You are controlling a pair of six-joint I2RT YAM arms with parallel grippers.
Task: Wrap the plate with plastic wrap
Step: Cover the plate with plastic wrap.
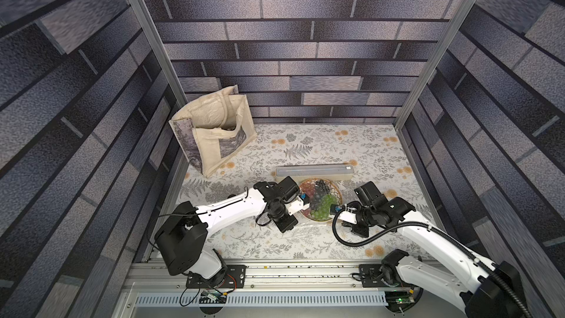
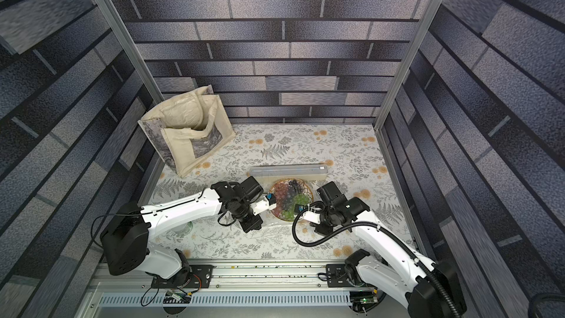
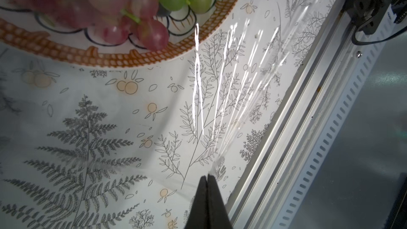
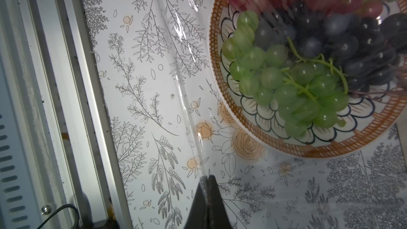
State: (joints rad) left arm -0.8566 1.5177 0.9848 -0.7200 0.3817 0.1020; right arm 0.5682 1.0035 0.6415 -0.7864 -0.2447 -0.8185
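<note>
My left gripper [image 3: 207, 176] has its jaws pressed together on the plastic wrap [image 3: 231, 80], and my right gripper [image 4: 206, 178] pinches the film the same way, one on each side of the plate [image 4: 326, 152]. Film fans out from both pinches and glints over the grapes [image 4: 271, 78]. Plate sits mid-table on the floral cloth [image 1: 275, 240], with the dispenser box [image 1: 315, 171] just behind it and the tote bag [image 1: 214, 136] at far left.

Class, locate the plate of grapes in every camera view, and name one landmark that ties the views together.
Top view: plate near centre, in front of the long box.
Top view: plate same spot, beside that box.
Left wrist: plate partly seen, woven rim, red grapes.
Right wrist: plate mostly seen.
Shared landmark: green grapes.
</note>
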